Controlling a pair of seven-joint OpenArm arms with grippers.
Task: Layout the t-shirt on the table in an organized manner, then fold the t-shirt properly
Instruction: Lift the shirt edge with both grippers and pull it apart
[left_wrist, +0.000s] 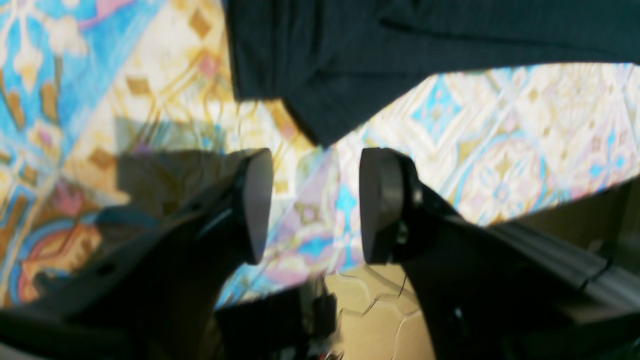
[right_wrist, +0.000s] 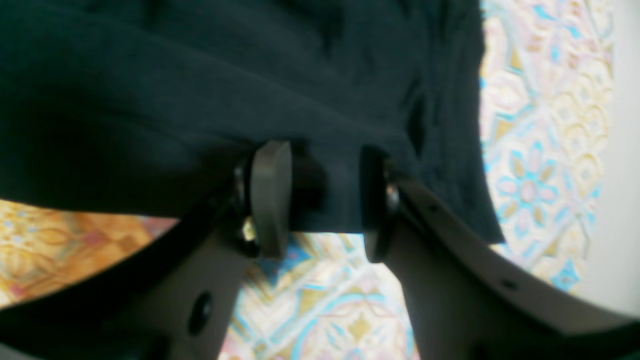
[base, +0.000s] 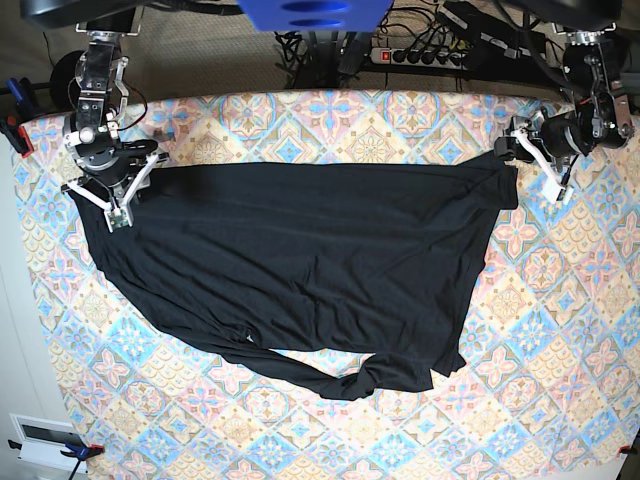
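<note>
The table (base: 560, 330) fills nearly the whole base view under its patterned cloth, and the t-shirt (base: 300, 260) lies across its upper middle as one broad black sheet, reaching from the upper left almost to the upper right. By my reading the laying-out is mostly done: the upper edge runs fairly straight, but the lower edge sags in a curve with a bunched, twisted part at lower centre, and no fold has been made, so the folding is all left.

At upper left of the base view, the right gripper (right_wrist: 320, 205) sits at the shirt's corner with jaws parted; in its wrist view fabric lies between the pads without being pinched. At upper right, the left gripper (left_wrist: 312, 205) stands partly open and empty, just beside the shirt's other corner, with only cloth pattern between its pads.

Sleeves and collar cannot be made out in the dark fabric. Both wrist views are blurred, and the arms' upper parts are cut off at the top edge.
</note>
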